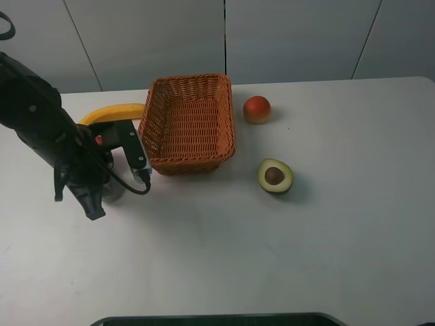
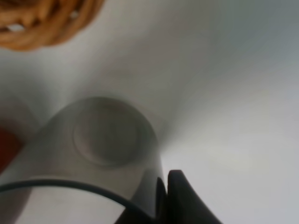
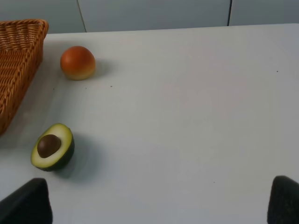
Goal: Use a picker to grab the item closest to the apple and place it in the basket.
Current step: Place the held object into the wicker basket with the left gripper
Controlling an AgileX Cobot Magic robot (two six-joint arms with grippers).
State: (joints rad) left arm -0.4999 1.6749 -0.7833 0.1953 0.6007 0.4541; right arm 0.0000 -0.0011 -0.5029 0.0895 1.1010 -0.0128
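Observation:
The peach [image 1: 257,109] [image 3: 77,62] lies right of the orange wicker basket [image 1: 190,122] [image 3: 18,65]. An avocado half [image 1: 274,176] [image 3: 52,146], pit up, rests in front of the peach. A banana lies left of the basket. My left gripper [image 1: 95,202] hangs low at a grey cup. The left wrist view shows two dark fingertips [image 2: 181,196] beside a blurred grey round part [image 2: 105,140]. My right gripper [image 3: 154,205] is open with nothing between its fingers, short of the avocado.
The white table [image 1: 224,258] stretches out in front and to the right. A dark edge [image 1: 217,319] runs along the table's near side. A corner of the basket [image 2: 46,23] lies close to the left gripper.

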